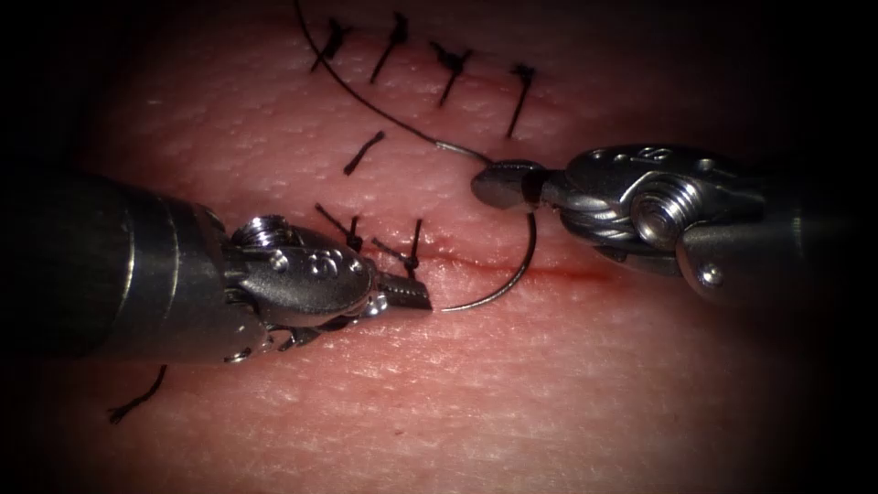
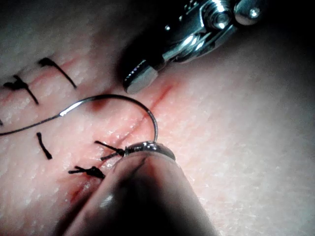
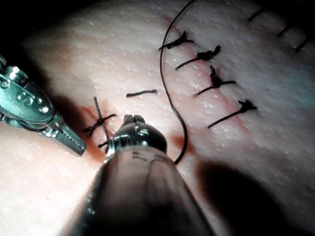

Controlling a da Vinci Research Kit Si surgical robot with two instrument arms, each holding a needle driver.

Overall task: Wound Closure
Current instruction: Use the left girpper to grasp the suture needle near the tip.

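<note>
In front of the needle [image 1: 512,274] near its swaged end, the right tool [image 1: 503,186] sits at about three o'clock of the endoscope view, its jaws clear of the steel. From there the curve sweeps down and round toward seven o'clock, crossing the cut [image 1: 549,267], and its point ends just beside the tip of the left tool [image 1: 407,293]. The left tool's jaws look closed and hold nothing that I can make out; the tip lies near the point without clearly touching it. The needle appears to lie above the tissue [image 1: 549,384] rather than in it, though the wrist views do not settle this.

The thread runs from the needle's tail toward eleven o'clock, passing between the row of four tied stitches [image 1: 453,66] at twelve o'clock and a loose cut end [image 1: 363,153] nearer the centre. Two more knots [image 1: 407,261] sit on the cut just by the left tool's tip, and red fluid [image 1: 585,273] marks the open stretch at about four o'clock.

Risks, as I judge them: the point could scratch the tissue or snag the nearby knots. The slack thread could catch on the finished stitches.
</note>
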